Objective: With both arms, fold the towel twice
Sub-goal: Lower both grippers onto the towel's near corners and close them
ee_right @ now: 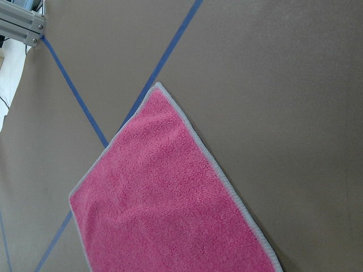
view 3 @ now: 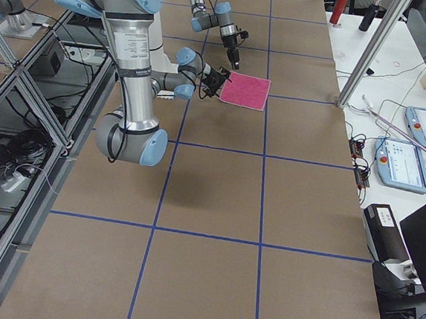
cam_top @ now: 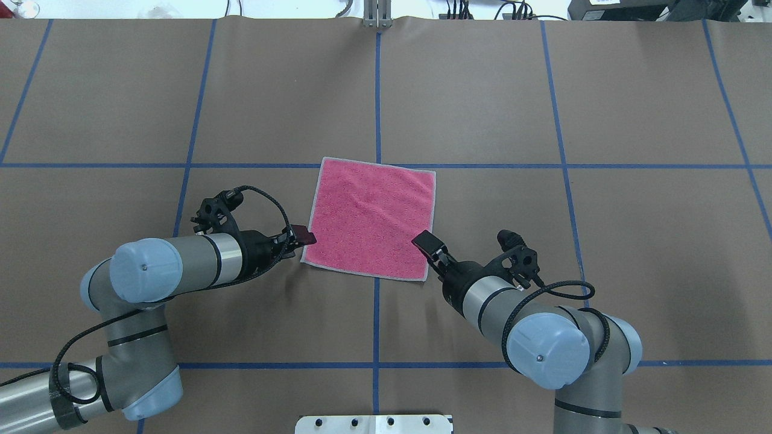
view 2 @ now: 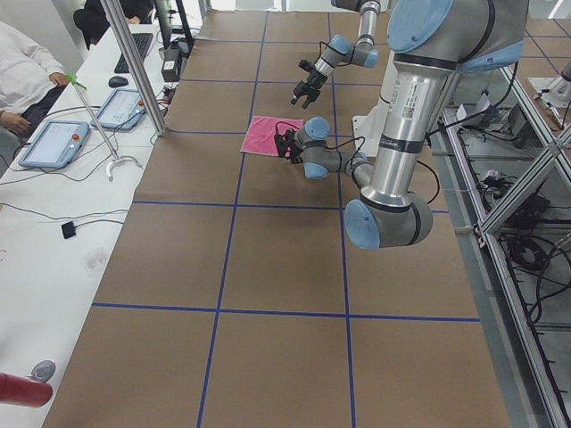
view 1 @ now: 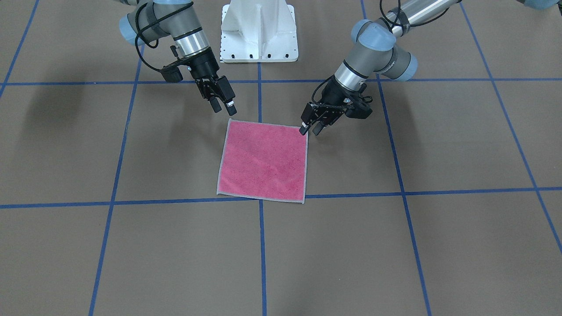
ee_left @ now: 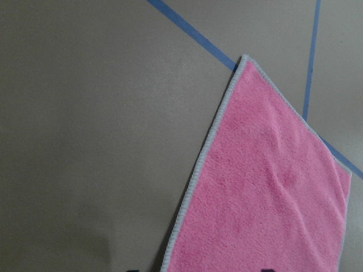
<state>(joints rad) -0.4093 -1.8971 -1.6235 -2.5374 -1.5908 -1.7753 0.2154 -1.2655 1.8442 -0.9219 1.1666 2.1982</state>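
Small square pink terry towel (view 1: 263, 162) with light grey stitched edging lies flat and unfolded, pink face up, just below the middle of the front-facing view. Faint soft crease across its centre in the wrist views; otherwise smooth, all four corners down. Its lower edge sits along a horizontal line of the blue tape lines (view 1: 131, 202), and the vertical centre line runs under it.

Left end effector (view 1: 310, 130) is at the towel's upper-right corner in the front-facing view, fingers parted a moderate way, nothing held. One fingertip (view 1: 303, 130) sits right at the corner; I cannot tell whether it touches the cloth. Right end effector (view 1: 224, 108) hangs just above the upper-left corner, clear of the towel, fingers likewise apart and empty.

Brown paper-covered bench (view 1: 439, 263), matte, gridded into large squares by the tape. White bolted pedestal base (view 1: 259, 30) at top centre of the front-facing view.

Room, from the left side view: long white desk (view 2: 53, 223) down the left edge, carrying two blue-rimmed tablets (view 2: 53, 143) and loose cables. A seated operator in a white shirt (view 2: 18, 71) at the upper left. Slanted aluminium post (view 2: 134, 62) rises beside the bench; open frame shelving and wiring fill the right edge.
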